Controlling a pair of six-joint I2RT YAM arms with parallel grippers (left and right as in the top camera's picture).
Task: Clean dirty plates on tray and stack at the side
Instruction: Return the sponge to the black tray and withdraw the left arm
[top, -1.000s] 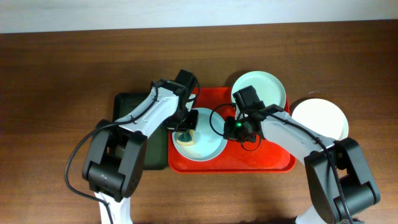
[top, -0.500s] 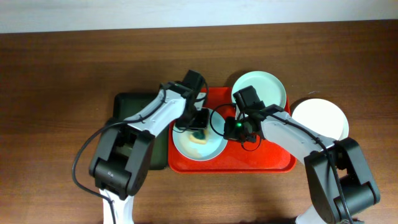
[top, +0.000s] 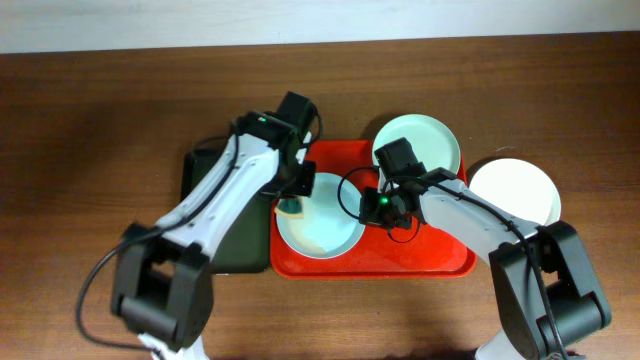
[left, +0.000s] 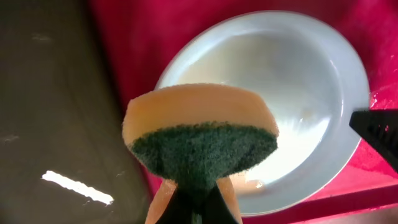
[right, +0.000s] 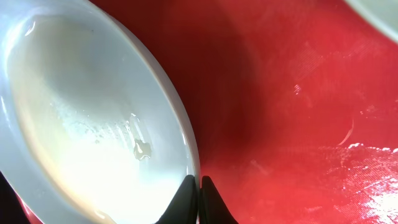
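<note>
Left hand clamps the sponge, hovering at the left edge of the plate mid-frame. Right hand pinches the opposite rim, so I'd guess it's closer for lifting.

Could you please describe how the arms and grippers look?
The left arm and right arm have white shells with black joints and bases. Black cables loop beside them, and a green light glows on the right wrist. The left gripper and right gripper have black, tapered fingers.
</note>
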